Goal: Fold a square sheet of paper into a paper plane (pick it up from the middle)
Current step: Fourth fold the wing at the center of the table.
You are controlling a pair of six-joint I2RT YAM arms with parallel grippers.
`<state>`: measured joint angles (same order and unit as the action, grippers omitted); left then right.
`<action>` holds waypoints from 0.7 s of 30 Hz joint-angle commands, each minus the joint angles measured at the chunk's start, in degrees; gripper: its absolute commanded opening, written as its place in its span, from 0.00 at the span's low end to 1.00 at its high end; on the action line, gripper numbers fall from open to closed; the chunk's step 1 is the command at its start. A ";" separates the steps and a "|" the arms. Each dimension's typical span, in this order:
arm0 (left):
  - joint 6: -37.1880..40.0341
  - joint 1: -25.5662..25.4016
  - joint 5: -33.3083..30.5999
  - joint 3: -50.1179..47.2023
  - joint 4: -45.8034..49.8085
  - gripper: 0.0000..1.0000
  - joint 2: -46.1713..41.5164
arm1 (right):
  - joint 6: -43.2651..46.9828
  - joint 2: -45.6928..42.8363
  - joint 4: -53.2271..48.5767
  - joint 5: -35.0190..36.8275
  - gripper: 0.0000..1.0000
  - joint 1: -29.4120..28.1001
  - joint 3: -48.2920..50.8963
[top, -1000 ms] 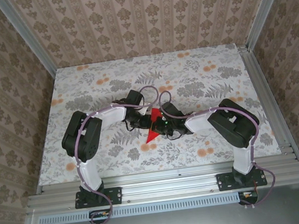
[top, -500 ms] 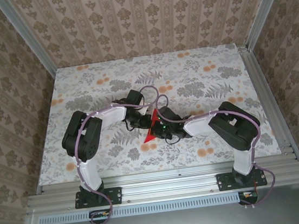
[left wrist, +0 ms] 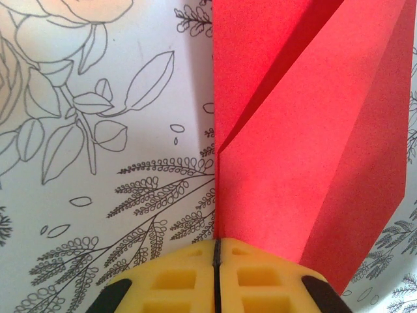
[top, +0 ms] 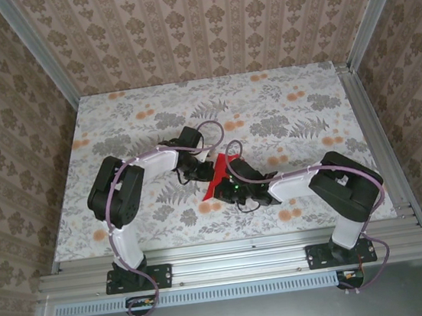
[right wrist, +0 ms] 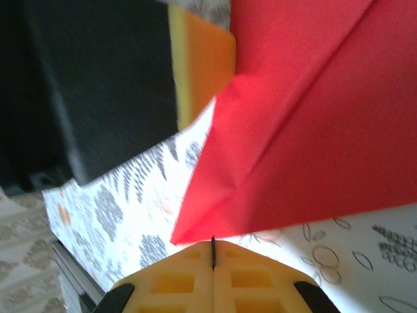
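Both jaws are staying shut — the left gripper (left wrist: 215, 244) pinching the bright red creased paper sheet (left wrist: 293, 150) on the floral-print table (top: 114, 123), the right gripper (right wrist: 213, 244), its hold unclear, sliding nearer; the sheet is narrowing — probably folding.

I see paper plane (left wrist: 306, 150): red paper, matt, fine grainy surface, sharp creases. Left gripper (left wrist: 215, 274), right gripper (right wrist: 213, 261): yellow plastic, matt, moulded. Tabletop (top: 298, 116): smooth printed cover, low sheen. Rail (top: 238, 256) at near edge: bare metal, dull shine.
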<state>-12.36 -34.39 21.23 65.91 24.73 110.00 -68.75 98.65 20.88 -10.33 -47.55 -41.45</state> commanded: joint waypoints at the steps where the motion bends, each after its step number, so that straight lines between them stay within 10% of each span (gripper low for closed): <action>1: 0.06 -0.24 -7.88 -4.17 4.18 0.09 8.22 | -4.86 -0.90 7.81 6.08 0.08 -0.69 1.05; 21: -1.26 0.55 -4.35 -4.07 4.27 0.08 8.81 | -10.37 8.80 18.25 4.87 0.08 -0.96 -0.71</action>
<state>-12.82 -33.26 24.14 66.06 24.95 110.63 -76.95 106.96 34.61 -5.96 -48.05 -41.65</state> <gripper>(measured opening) 0.088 0.074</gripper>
